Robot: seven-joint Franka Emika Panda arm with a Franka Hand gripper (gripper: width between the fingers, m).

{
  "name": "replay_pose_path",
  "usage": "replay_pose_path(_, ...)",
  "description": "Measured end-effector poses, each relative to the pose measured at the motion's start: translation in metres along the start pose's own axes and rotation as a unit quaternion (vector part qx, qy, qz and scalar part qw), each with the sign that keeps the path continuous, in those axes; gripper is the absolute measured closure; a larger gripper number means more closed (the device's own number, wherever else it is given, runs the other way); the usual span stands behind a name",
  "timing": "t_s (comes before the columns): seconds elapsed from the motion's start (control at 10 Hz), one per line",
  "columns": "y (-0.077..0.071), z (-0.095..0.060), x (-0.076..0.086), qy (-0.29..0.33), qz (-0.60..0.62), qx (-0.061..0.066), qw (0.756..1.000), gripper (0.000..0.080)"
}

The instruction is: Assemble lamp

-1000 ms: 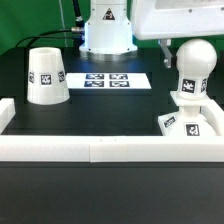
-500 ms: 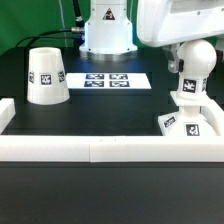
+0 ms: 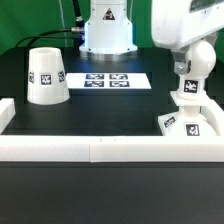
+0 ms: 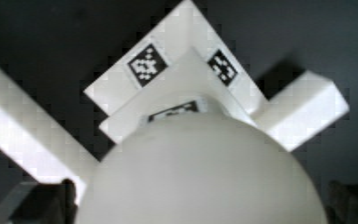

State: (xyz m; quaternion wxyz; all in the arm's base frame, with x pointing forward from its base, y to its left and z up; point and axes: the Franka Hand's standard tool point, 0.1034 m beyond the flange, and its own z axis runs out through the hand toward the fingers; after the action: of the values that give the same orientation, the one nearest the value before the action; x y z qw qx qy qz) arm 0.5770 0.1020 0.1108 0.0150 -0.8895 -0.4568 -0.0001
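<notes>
The ball-shaped bulb stands upright on the flat square base block at the exterior view's right, by the front wall. My gripper is over the bulb's top. In the wrist view the bulb fills the space between my dark fingers, which stand open on either side of it, and the tagged base lies beyond. My gripper holds nothing. The cone shade stands alone at the exterior view's left.
The marker board lies at the back middle, in front of the arm's pedestal. White border walls run along the front and the exterior view's left; the base sits in the front right corner.
My arm has turned my gripper in place over the bulb's top. The bulb has turned a little in place; the base and shade have not moved.
</notes>
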Motion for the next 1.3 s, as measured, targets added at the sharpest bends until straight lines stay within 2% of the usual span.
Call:
replay_pose_path(0.7, 0.0027, 0.0008, -0.0016, -0.028, -0.185, -0.016, 0.982, 0.0101)
replay_pose_path(0.8, 0.0033, 0.0008, -0.0023, -0.028, -0.184, -0.016, 0.982, 0.0219)
replay_pose_path(1.2, 0.0035, 0.0008, -0.0025, -0.027, -0.162, -0.016, 0.986, 0.0223)
replay_pose_path(1.3, 0.0034, 0.0008, -0.0025, -0.025, -0.106, -0.017, 0.994, 0.0223)
